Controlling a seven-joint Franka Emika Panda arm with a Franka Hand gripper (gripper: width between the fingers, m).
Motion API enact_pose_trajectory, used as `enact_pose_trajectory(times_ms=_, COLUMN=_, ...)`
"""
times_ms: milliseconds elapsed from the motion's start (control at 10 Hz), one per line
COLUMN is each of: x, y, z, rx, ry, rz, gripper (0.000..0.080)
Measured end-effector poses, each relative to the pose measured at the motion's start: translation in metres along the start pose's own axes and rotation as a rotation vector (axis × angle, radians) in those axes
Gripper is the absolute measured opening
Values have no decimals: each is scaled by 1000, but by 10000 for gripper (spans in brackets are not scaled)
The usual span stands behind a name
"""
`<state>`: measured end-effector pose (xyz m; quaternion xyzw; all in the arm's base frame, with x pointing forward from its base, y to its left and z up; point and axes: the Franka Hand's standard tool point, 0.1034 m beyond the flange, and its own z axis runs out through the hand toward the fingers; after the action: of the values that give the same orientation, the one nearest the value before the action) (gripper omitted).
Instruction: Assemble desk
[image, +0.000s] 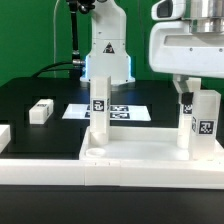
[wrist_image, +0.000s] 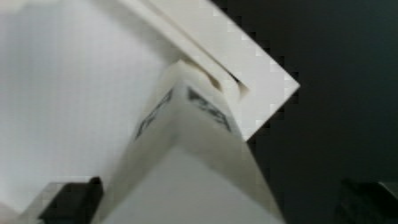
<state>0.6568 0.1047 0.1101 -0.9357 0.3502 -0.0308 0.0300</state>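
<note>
Exterior view: claw spread open around an upright leg on the desk top; gripping nothing. Leg-fitting step, I judge; next, closing squarely on that post.

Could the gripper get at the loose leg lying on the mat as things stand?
Probably yes. The gripper is open above the upright leg on the desk top, and the loose leg lies alone on the mat with nothing over it.

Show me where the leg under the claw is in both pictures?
Exterior view: the leg stands upright on the desk top, at the exterior view's right, below the claw.
Wrist view: the same leg fills the middle, seen from above.
Shared landmark: the leg's black-and-white tag.
</note>
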Motion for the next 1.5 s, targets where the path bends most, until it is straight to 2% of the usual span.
enact_pose_trajectory(times_ms=100, x=1, y=1, z=0, rx=-6, ry=5, rz=-192, gripper=648)
enact_pose_trajectory(times_ms=600, x=5, y=3, z=0, rx=-11, ry=19, rz=-424, gripper=648)
enact_pose_trajectory(times_ms=800, x=-5, y=-1, z=-1, rx=-1, ry=9, rz=-603, gripper=648)
enact_pose_trajectory(times_ms=900, x=-12, y=4, z=4, rx=-4, ry=1, rz=-614, gripper=648)
enact_pose_trajectory(times_ms=1100, x=-8, y=5, z=3, rx=-5, ry=4, rz=-607, gripper=648)
enact_pose_trajectory(times_ms=1200, x=-8, y=5, z=3, rx=-6, ry=4, rz=-606, gripper=511)
enact_pose_trajectory(times_ms=1300, x=-8, y=5, z=3, rx=-6, ry=4, rz=-590, gripper=511)
enact_pose_trajectory(times_ms=1400, x=-8, y=5, z=4, rx=-5, ry=3, rz=-548, gripper=370)
enact_pose_trajectory(times_ms=1500, x=-8, y=5, z=4, rx=-5, ry=4, rz=-489, gripper=287)
